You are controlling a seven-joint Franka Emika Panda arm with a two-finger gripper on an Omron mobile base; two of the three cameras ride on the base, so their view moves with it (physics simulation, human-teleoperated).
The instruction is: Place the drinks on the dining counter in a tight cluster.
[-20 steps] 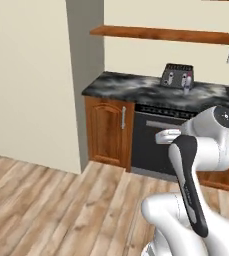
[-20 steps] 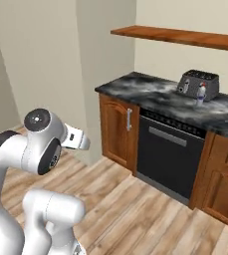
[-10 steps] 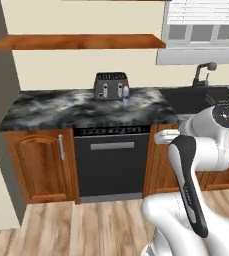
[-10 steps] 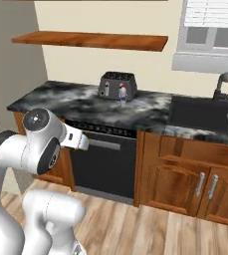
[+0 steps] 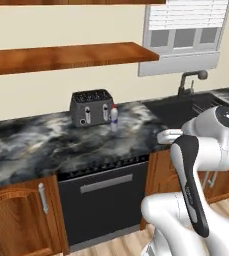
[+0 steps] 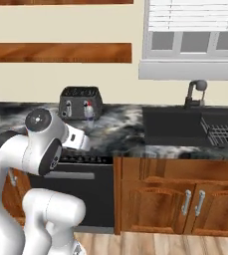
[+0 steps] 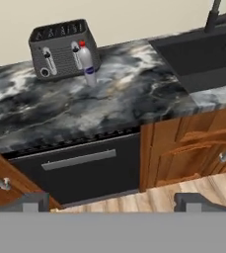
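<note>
**Gripper empty and spread, bottle on the worktop ahead**

In the hand view the gripper (image 7: 112,202) shows two dark fingertips (image 7: 34,201) set wide apart at the bottom edge, nothing between them; it is open and holds nothing. It hangs in front of the cabinets, over the wooden floor (image 7: 193,190), well apart from the worktop.

Straight ahead of the gripper and lower than the stone top is the dark oven front (image 7: 80,168) with its grey bar handle; to the right of that, from the hand, stand brown cabinet doors (image 7: 183,148) with metal handles.

Above and beyond lies the marbled worktop (image 7: 45,116); on it, ahead and slightly left of the gripper, the small clear bottle (image 7: 87,64) with a red cap stands upright, just in front of the grey toaster (image 7: 62,47) and near its right end; whether the two touch cannot be told. The left base view shows the same bottle (image 5: 114,117) upright just beside the toaster (image 5: 91,107), and the right base view has it (image 6: 89,110) in front of the toaster (image 6: 79,102).

Farther right of the gripper a dark sink (image 7: 203,57) is let into the worktop, with a faucet (image 6: 197,92) behind it and a wire rack (image 6: 222,132) in its right part.

Beyond everything, a beige wall carries wooden shelves (image 5: 66,57) over the toaster and a window (image 6: 192,37) over the sink.
</note>
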